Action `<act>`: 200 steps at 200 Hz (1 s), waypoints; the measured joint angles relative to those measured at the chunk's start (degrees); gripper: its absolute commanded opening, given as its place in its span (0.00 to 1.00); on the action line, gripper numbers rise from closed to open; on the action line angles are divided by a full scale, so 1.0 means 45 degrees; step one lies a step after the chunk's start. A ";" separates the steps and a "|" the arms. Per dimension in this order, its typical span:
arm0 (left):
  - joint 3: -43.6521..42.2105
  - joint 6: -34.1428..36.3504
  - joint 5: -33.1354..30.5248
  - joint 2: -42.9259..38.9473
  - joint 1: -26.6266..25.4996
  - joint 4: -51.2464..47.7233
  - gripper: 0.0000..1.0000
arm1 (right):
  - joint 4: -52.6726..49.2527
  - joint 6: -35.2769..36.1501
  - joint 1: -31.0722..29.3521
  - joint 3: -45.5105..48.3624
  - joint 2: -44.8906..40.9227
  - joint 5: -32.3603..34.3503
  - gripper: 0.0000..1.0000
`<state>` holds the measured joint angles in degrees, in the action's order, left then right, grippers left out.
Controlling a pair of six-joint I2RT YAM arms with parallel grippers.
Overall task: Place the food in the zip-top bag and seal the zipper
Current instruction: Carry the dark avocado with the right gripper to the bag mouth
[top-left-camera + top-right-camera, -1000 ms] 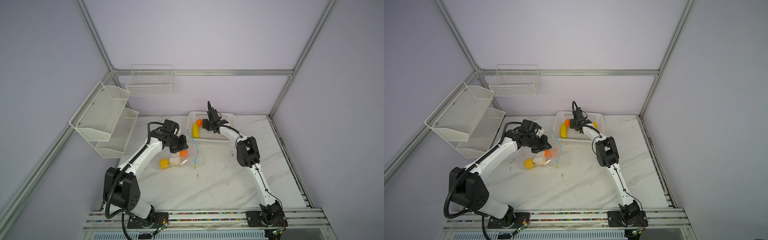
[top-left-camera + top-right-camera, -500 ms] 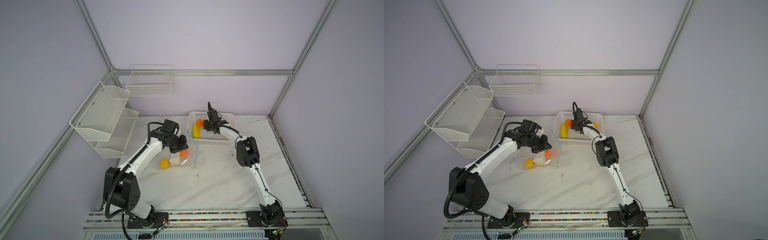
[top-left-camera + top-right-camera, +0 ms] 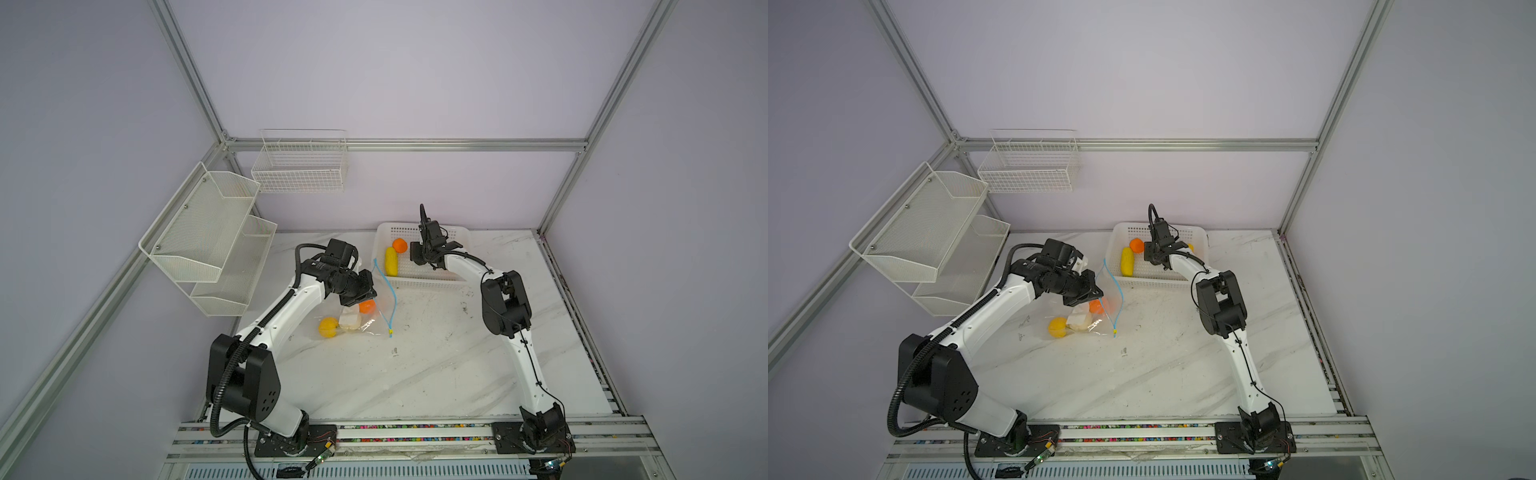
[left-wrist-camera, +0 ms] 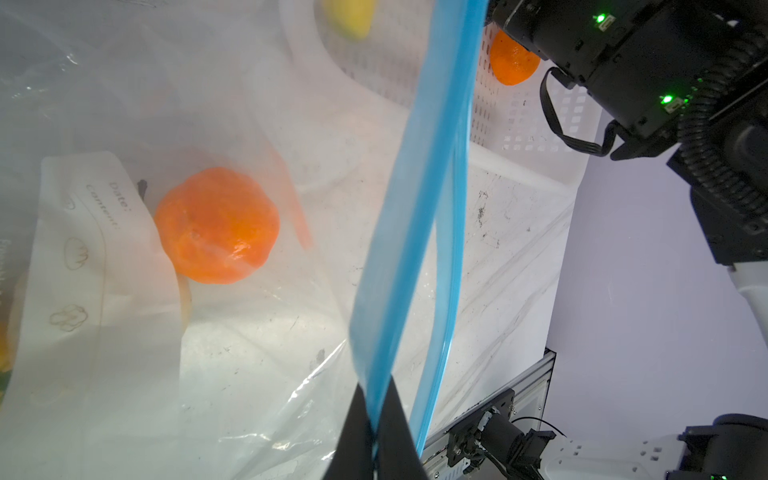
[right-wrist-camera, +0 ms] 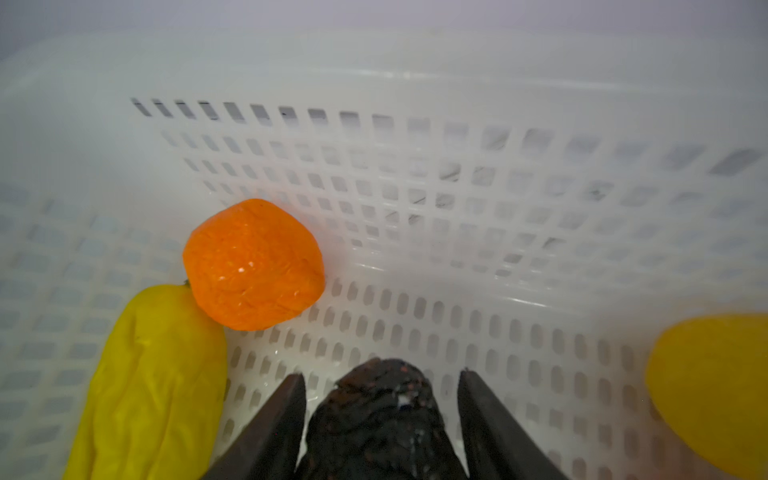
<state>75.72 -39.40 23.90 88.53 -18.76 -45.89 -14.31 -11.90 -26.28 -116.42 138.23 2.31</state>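
Clear crinkled plastic hangs from the left tool (image 4: 372, 432), whose black jaws are clenched on the light-blue zipper (image 4: 415, 208) of the zip-top bag (image 4: 266, 332). Beyond the jaws the two blue strips stand apart, leaving the bag's mouth open. The rest of the bag lies on the marble-patterned desk (image 3: 415, 374) just below this tool. A small yellow-blue slider (image 3: 390, 332) sits at the zipper's end farthest from the tool.

Three pieces of food show through the plastic. An orange ball (image 4: 216, 226) lies nearest the left tool, beside the bag's white label patch (image 4: 91, 270). A cream lump (image 3: 350, 321) and a yellow round (image 3: 328, 327) lie farther from the tool in a top view.

The right tool (image 5: 380, 374) reaches down into the white perforated basket (image 5: 457, 145), which stands on the desk just past the bag's raised edge. Its two jaws stand apart on either side of a black lump (image 5: 378, 415). The wrist view does not show whether they already press on it or only flank it.

Also in the basket, to one side of this tool, a second orange ball (image 5: 253, 266) touches a long yellow piece (image 5: 153, 382). Another yellow fruit (image 5: 715, 390) lies apart on the tool's other side.
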 measured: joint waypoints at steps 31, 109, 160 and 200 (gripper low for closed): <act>0.0000 0.0005 0.0092 0.0087 0.0000 0.0005 0.00 | 0.0423 0.0000 0.0000 0.0797 -0.0913 -0.0160 0.60; 0.0000 0.0010 0.0199 0.0233 0.0000 0.0005 0.00 | 0.0787 -0.0053 0.0000 0.2973 -0.2783 -0.1375 0.60; 0.0000 0.0015 0.0272 0.0355 0.0000 0.0015 0.00 | 0.1860 -0.0763 -0.0005 0.6154 -0.6028 -0.3201 0.60; 0.0000 0.0015 0.0282 0.0355 0.0000 0.0015 0.00 | 0.2759 -0.1326 -0.0447 0.8451 -0.8383 -0.4498 0.60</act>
<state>75.72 -39.33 25.17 90.13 -18.76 -45.82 -1.89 -17.87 -28.29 -78.39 100.51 -17.93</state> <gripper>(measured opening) 0.047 0.603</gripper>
